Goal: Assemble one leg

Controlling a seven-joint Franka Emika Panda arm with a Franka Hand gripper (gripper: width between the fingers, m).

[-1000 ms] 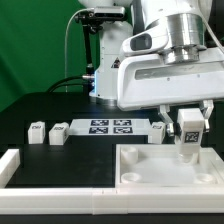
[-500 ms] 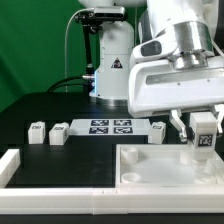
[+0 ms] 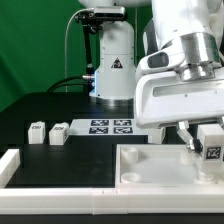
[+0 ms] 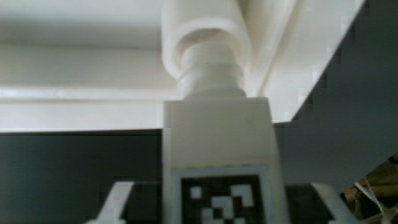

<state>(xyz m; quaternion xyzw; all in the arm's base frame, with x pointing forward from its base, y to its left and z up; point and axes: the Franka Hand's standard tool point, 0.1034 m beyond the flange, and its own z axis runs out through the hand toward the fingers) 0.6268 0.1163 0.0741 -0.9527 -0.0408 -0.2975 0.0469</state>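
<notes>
My gripper (image 3: 210, 150) is shut on one leg (image 3: 213, 150), a small white block with a black-and-white tag, and holds it upright above the right end of the large white panel (image 3: 150, 168). In the wrist view the leg (image 4: 221, 130) fills the middle between my fingers (image 4: 125, 200). Its round peg end points at the round socket at the panel's corner. My gripper (image 4: 226, 202) grips its tagged end. Two more legs (image 3: 36, 132) (image 3: 58, 131) lie on the black table at the exterior view's left.
The marker board (image 3: 110, 126) lies behind the panel at mid table. A white raised border (image 3: 12, 165) runs along the front and left. The arm's base (image 3: 112, 60) stands at the back.
My gripper has moved toward the exterior view's right with the leg in it, and sits slightly lower over the panel's right end.
</notes>
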